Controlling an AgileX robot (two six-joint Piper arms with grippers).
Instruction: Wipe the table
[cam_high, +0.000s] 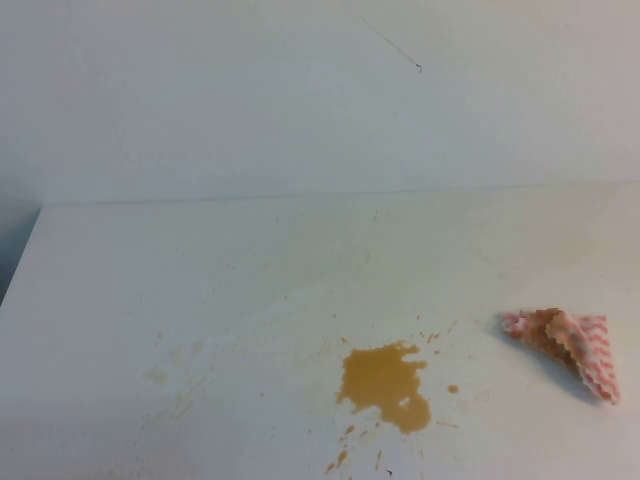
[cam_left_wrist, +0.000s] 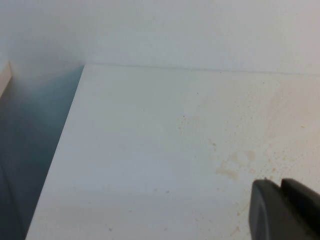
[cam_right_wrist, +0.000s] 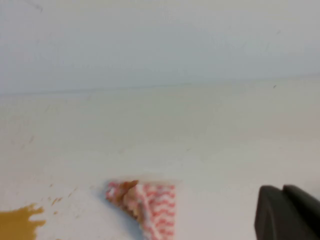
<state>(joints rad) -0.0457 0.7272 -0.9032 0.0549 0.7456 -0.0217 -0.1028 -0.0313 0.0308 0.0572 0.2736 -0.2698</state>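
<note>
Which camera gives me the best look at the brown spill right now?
High view: the whole spill shows, left of the cloth. Right wrist view catches only its edge, left of the right gripper. Left wrist view shows only the left gripper and faint stains.

Crumpled pink cloth (cam_right_wrist: 145, 205) between brown spill (cam_right_wrist: 17, 223) and right tool (cam_right_wrist: 283, 202)

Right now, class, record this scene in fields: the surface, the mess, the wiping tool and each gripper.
Surface: white table
Mess: brown spill near the table's front edge
Tool: crumpled red-and-white cloth, right of the spill, lying free
Left gripper: shut, empty, over the table's left part
Right gripper: shut, empty, near the cloth
</note>
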